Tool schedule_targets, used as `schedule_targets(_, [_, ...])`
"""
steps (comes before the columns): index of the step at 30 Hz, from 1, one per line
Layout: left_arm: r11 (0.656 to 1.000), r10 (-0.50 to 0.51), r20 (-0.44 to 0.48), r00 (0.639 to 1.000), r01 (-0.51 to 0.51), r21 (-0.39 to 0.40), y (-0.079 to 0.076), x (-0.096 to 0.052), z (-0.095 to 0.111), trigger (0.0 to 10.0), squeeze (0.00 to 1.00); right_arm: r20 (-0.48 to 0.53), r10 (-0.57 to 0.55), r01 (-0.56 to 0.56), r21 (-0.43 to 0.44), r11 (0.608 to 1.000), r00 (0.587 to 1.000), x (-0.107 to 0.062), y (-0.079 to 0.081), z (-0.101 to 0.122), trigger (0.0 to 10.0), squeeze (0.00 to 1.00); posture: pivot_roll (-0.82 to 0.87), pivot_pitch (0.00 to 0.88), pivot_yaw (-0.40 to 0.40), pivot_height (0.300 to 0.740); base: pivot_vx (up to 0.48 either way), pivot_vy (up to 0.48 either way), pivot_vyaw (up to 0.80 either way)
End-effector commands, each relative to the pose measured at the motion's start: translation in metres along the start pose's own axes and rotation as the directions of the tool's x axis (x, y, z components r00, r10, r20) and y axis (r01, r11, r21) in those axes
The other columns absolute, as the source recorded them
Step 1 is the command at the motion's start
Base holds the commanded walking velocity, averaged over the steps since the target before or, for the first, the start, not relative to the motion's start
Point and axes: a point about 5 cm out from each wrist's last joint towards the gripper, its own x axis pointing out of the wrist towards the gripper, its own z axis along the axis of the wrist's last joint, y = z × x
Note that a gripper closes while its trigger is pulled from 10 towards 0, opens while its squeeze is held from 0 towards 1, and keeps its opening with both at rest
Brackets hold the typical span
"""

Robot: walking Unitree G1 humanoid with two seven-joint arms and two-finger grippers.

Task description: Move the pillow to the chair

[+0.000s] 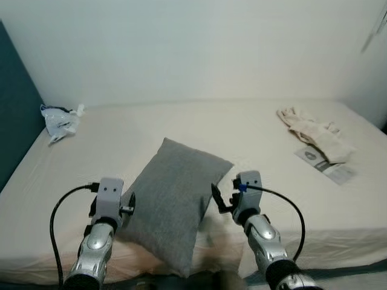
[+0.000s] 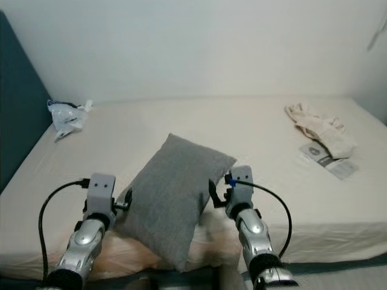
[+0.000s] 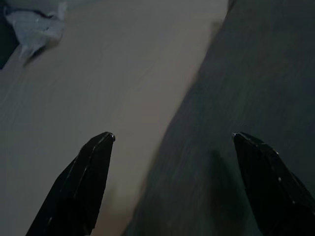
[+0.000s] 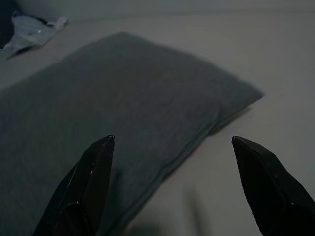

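A dark teal panel [image 1: 15, 121] is seen at the far left, standing against the side of a bed [image 1: 181, 130] covered in a cream sheet. A crumpled white plastic bag [image 1: 59, 119] lies on the bed's far left corner, close to the white wall [image 1: 193, 48].

The left gripper [image 3: 170, 147] is held at the near left of the bed, just beside the left edge of the pillow [image 1: 172, 202]. Its two black fingers [image 3: 83, 182] are spread wide, one over the bare sheet and the other over the grey fabric; whether they touch either cannot be told.

The grey pillow lies slantwise in the middle of the bed's near part, one corner pointing far and right, its near corner reaching the bed's near edge.

The right gripper [image 4: 172, 152] is held just beside the pillow's right edge, its fingers [image 4: 268, 189] likewise spread apart, with the pillow's seam running between them.

Further right, well apart from the pillow, a bundled cream cloth [image 1: 314, 133] is seen on the far right of the bed, with a flat printed packet [image 1: 323, 163] lying just near of it.
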Motion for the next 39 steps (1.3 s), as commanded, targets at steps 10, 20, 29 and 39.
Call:
schedule_targets(10, [0.999,-0.005,0.046,0.999,0.003,0.042,0.033,0.010,0.021,10.0,0.00,0.048,0.004,-0.003,-0.023,1.000,0.999,0.005,-0.007,0.014,10.0,0.00,0.01,0.100,0.030,0.580,0.000,0.000,0.00])
schedule_targets(20, [0.982,-0.072,-0.073,0.995,0.058,-0.182,0.068,0.019,0.022,10.0,0.00,0.059,0.002,0.000,-0.028,1.000,0.998,0.004,-0.009,0.015,10.0,0.00,0.01,0.112,0.028,0.560,0.000,0.000,0.00])
schedule_targets(29, [0.789,-0.369,0.058,0.928,0.346,-0.507,0.072,0.028,0.056,10.0,1.00,0.070,0.016,-0.013,-0.032,0.999,0.997,0.005,-0.010,0.019,10.0,0.00,0.01,0.110,0.019,0.560,0.000,0.000,0.00])
schedule_targets(39, [0.733,-0.635,-0.184,0.750,0.511,-0.449,0.040,0.020,0.023,10.0,1.00,0.065,0.018,-0.016,-0.022,1.000,0.998,0.006,-0.008,0.018,10.0,0.00,0.00,0.116,0.014,0.560,0.000,0.000,0.00])
